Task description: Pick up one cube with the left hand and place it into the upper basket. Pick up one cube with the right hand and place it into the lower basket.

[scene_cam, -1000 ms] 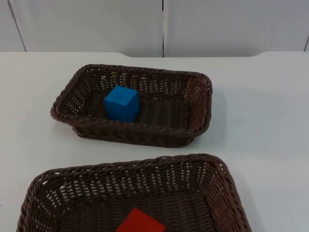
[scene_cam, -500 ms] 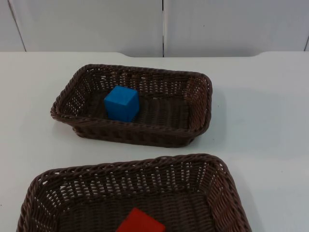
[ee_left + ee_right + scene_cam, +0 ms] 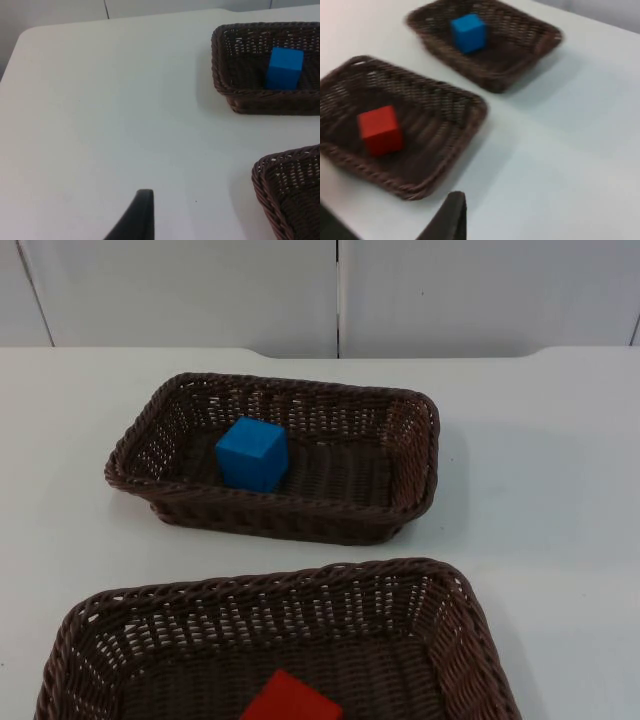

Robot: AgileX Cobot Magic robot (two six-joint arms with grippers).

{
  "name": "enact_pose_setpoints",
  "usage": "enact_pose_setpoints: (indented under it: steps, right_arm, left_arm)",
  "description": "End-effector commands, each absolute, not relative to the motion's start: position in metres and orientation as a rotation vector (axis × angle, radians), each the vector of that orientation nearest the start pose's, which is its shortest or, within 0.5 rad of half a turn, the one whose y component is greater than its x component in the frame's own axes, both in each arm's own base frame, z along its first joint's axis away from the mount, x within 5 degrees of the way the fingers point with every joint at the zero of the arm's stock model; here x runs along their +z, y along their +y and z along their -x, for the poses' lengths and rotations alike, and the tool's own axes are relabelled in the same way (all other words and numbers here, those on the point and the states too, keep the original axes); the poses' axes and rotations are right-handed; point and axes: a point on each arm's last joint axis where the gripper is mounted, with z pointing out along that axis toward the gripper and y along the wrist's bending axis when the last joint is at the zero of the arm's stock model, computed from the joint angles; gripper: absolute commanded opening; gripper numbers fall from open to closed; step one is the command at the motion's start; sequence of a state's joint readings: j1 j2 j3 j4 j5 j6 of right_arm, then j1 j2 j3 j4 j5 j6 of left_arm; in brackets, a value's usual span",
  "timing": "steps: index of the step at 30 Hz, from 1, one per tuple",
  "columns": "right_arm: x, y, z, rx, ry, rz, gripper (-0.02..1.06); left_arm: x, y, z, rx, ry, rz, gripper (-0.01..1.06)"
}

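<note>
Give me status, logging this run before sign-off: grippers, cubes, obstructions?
Left gripper over bare table. Right gripper beside lower basket. Blue cube in upper basket, red cube in lower. No obstructions.

On the white worktop point(image 3: 560, 490) two brown woven rectangular baskets stand apart, one behind the other. The upper basket point(image 3: 415, 455) sits nearer the grey partition wall point(image 3: 200, 290) and holds the blue cube point(image 3: 252, 453) in its left half. The lower basket point(image 3: 460, 640) stands in front of it, with the red cube point(image 3: 290, 703) resting on its floor.
</note>
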State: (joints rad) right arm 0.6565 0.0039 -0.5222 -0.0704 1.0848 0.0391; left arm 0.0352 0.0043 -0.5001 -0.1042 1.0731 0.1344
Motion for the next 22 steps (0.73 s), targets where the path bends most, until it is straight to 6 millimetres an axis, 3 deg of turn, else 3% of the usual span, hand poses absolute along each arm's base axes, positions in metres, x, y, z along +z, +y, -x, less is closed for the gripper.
enact_pose_setpoints:
  steps: [1,15,22]
  right_arm:
    - [0.2801,-0.0085,0.0033,0.312,1.984,0.552,1.05]
    - [0.2801,-0.0067,0.0062,0.075,2.039,0.167,1.05]
    - [0.2801,-0.0061,0.0068,0.019,2.044,0.074,1.05]
  left_arm:
    - [0.2754,-0.0082,0.0051,-0.019,2.057,-0.099,1.05]
    - [0.2754,-0.0082,0.0051,-0.019,2.057,-0.099,1.05]
    - [0.2754,-0.0082,0.0051,-0.019,2.057,-0.099,1.05]
